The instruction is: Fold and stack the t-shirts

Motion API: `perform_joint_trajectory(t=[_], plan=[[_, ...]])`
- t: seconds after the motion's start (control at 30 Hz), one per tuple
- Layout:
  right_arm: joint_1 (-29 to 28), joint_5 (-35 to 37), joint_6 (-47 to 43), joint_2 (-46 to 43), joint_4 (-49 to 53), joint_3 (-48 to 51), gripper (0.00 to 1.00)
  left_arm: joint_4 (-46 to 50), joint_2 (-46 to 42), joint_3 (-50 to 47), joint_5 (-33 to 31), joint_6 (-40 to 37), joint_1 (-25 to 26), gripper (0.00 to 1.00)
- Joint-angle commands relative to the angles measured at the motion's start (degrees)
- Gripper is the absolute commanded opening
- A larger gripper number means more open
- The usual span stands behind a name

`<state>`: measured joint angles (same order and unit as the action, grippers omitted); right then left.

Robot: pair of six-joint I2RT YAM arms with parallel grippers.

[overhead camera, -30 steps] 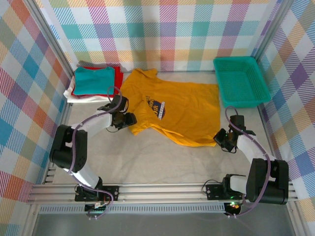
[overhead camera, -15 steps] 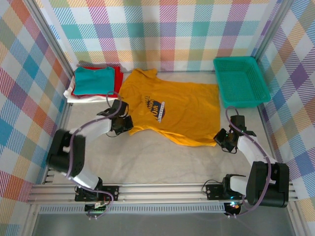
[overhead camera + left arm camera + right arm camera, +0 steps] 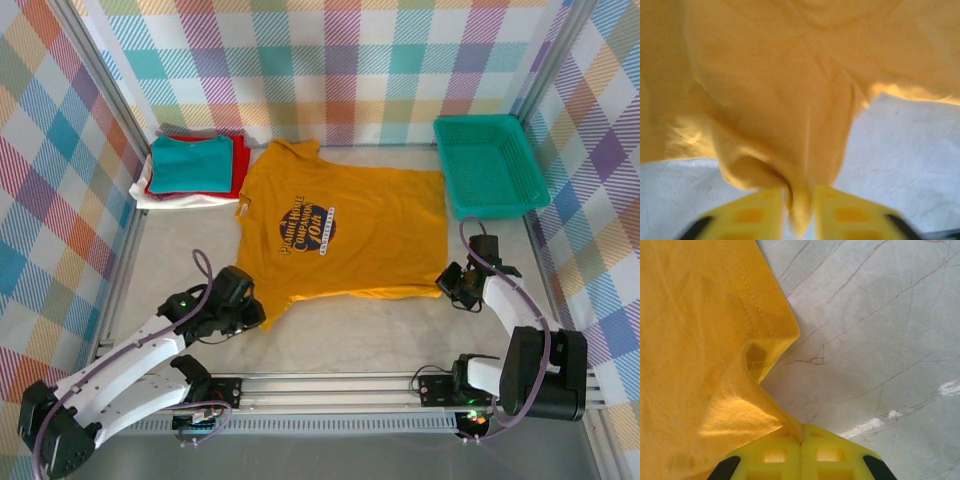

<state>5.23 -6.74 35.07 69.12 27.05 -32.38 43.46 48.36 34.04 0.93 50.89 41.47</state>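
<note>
- Your left gripper (image 3: 250,312) pinches the near-left corner of the yellow tee (image 3: 350,230); your right gripper (image 3: 452,285) is pressed together on its near-right corner.
- The tee lies flat in the middle of the table (image 3: 330,335); its near edge runs between your grippers, with the cloth stretching away toward the far edge; the collar seems to be far-left.
</note>
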Motion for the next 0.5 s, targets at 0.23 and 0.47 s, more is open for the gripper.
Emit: perform_joint_trajectory(t=[0.23,0.47], plan=[[0.37,-1.78,-1.23,-0.19,-0.85,-2.27,0.0,11.37,-2.12,3.03,-10.35,5.47,-8.74,0.59],[0.39,-1.27,-2.62,-1.85,0.0,-1.31,0.0,3.2,-2.12,-9.07,-1.37,3.68,-24.45,0.58]])
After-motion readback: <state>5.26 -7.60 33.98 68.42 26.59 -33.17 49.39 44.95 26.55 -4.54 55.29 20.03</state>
